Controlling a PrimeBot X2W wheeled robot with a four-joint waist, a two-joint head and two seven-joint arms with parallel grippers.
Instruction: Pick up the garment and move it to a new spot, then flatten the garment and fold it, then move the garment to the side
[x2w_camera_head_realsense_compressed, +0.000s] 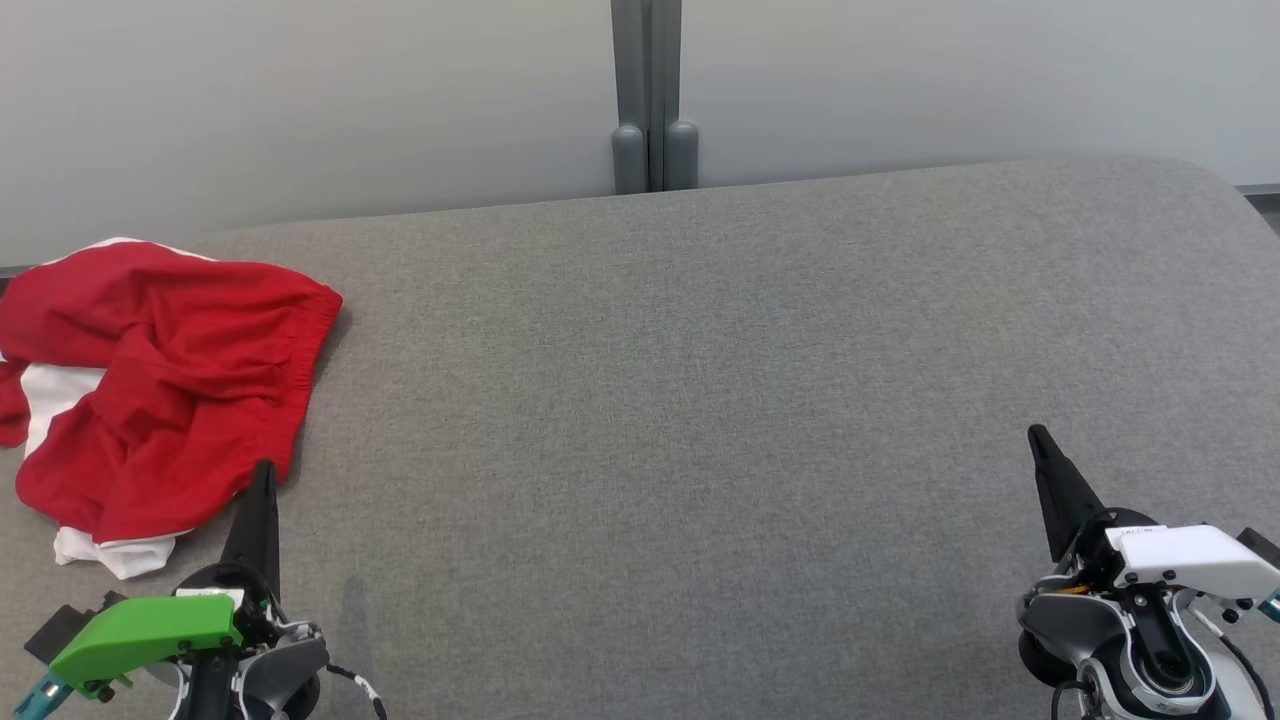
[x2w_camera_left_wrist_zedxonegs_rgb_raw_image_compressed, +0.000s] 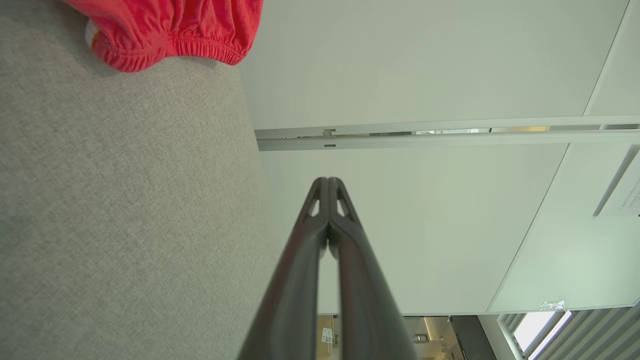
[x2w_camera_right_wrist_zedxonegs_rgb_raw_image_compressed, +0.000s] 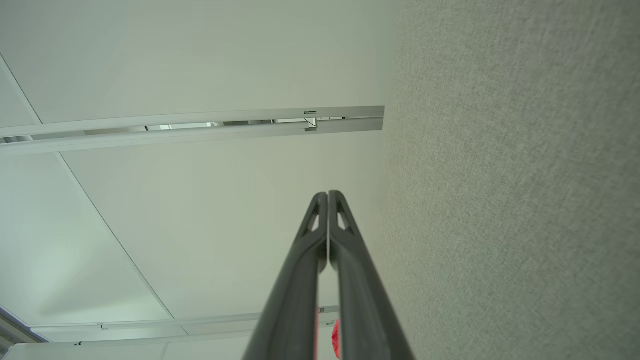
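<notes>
Nearest, the left gripper (x2w_camera_head_realsense_compressed: 262, 480), its jaws pressed together and empty, hovers just beside the crumpled red-and-white cloth garment (x2w_camera_head_realsense_compressed: 170, 380). The right gripper (x2w_camera_head_realsense_compressed: 1040, 445), likewise closed, sits well apart from it. The garment lies bunched on the grey woven-fabric surface (x2w_camera_head_realsense_compressed: 700, 400), so pickup looks not yet begun.

All 3 views are brightly and evenly lit by soft, diffuse light. On the grey woven fabric surface (x2w_camera_head_realsense_compressed: 700, 400), a narrow soft shadow is cast along the right edge of the crumpled red and white cloth garment (x2w_camera_head_realsense_compressed: 170, 380). A bright window (x2w_camera_left_wrist_zedxonegs_rgb_raw_image_compressed: 537, 327) is blown out to white. A thin wall panel seam (x2w_camera_right_wrist_zedxonegs_rgb_raw_image_compressed: 100, 215) is bowed by the wide lens. The left gripper (x2w_camera_left_wrist_zedxonegs_rgb_raw_image_compressed: 328, 181) and right gripper (x2w_camera_right_wrist_zedxonegs_rgb_raw_image_compressed: 327, 194) are rendered soft near the bottom edge.
</notes>
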